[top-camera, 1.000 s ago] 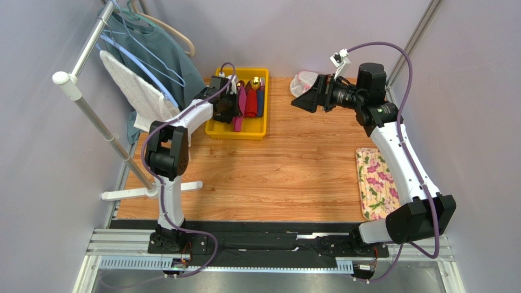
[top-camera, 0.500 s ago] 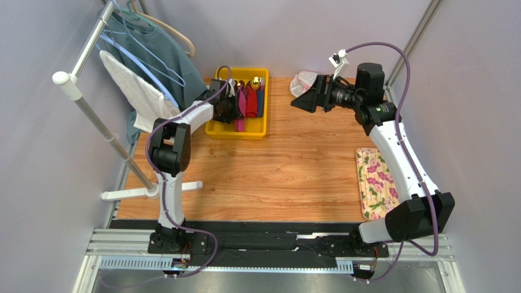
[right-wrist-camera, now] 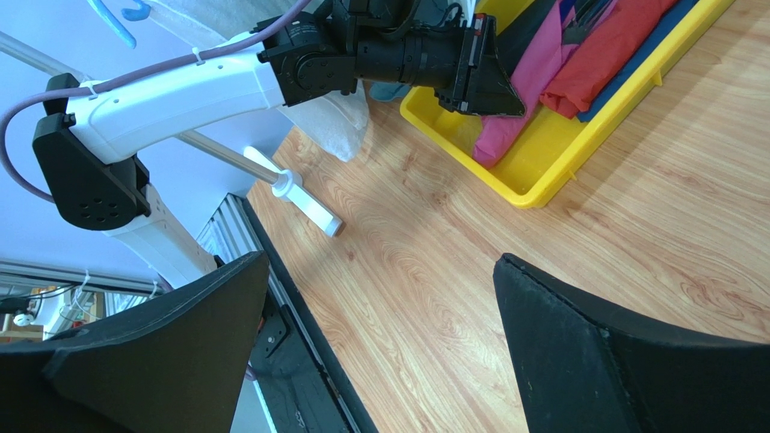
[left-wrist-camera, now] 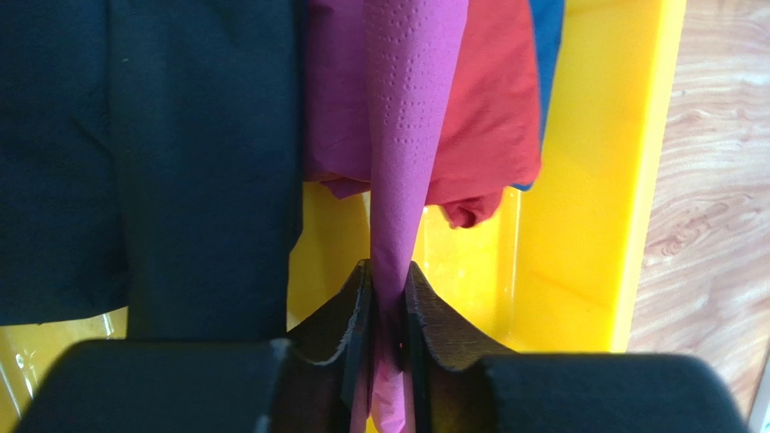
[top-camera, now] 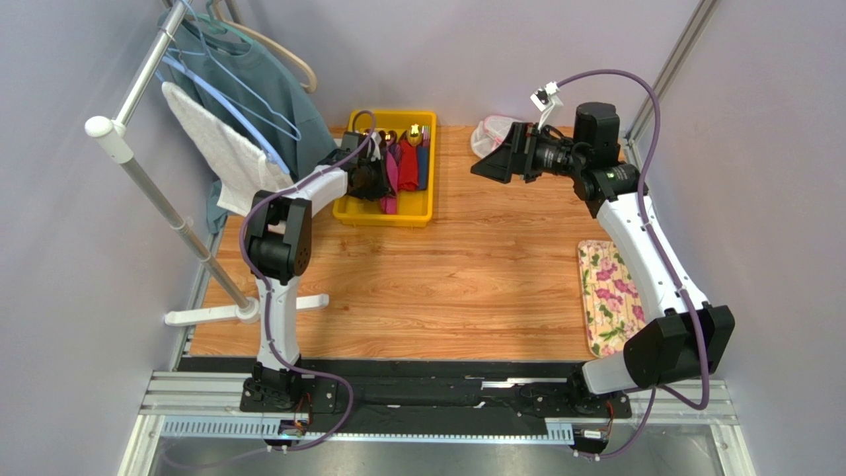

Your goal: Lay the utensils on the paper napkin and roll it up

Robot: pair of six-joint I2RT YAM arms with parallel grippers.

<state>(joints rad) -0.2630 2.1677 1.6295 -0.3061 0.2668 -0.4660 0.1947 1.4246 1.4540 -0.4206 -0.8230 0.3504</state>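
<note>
The paper napkin (left-wrist-camera: 411, 135), magenta-pink and folded into a narrow hanging strip, runs from the yellow tray (left-wrist-camera: 578, 271) down between my left gripper's jaws. My left gripper (left-wrist-camera: 387, 271) is just opening on it, both pads easing off the paper. From above, that left gripper (top-camera: 375, 178) sits over the tray's left half, with the napkin (top-camera: 390, 169) showing beside it. My right gripper (top-camera: 493, 161) hangs open above the back of the table, with bare wood between its fingers in the right wrist view (right-wrist-camera: 381, 262). I can make out the utensils.
In the tray lie a red napkin (left-wrist-camera: 488, 108), a black cloth (left-wrist-camera: 145, 153) and gold-headed cutlery (top-camera: 415, 130). A white mesh pouch (top-camera: 492, 134) sits at the back. A floral cloth (top-camera: 611, 297) lies at the right edge. A clothes rack (top-camera: 149, 169) with hangers stands on the left.
My left arm's elbow has shifted slightly while its gripper stayed over the tray. My right gripper has drifted a little to the left, still wide open.
</note>
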